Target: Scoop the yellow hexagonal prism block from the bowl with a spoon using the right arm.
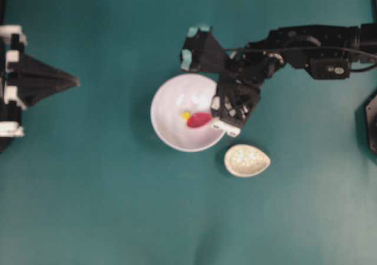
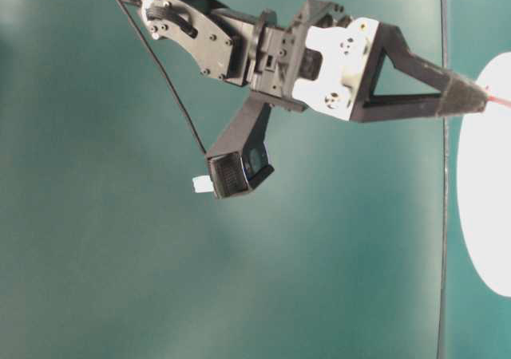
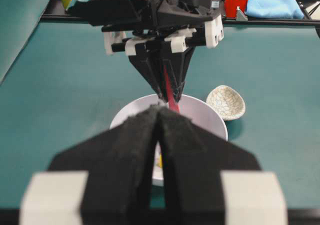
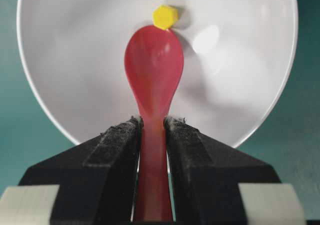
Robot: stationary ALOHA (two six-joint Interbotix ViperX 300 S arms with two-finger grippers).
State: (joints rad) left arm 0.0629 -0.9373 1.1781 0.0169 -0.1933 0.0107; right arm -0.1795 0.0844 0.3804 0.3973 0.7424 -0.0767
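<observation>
Over the white bowl [image 4: 240,85], right gripper [image 4: 152,130] fingers clamp spoon [image 4: 154,67] handle; tip touches yellow block [image 4: 164,17] — needs low, slow push under. Left gripper [image 3: 159,135] fingers together, idle.

We see the spoon [image 4: 153,80] as glossy, smooth pink-red plastic, clamped between the right gripper [image 4: 152,135] fingers [image 4: 117,150], whose pads look matt, black and rough. Ahead of them, the bowl [image 4: 240,85] shows a smooth, glossy white glaze. The yellow hexagonal prism block [image 4: 164,17] looks smooth and matt. The table cover [image 1: 88,188] appears matt teal.
</observation>
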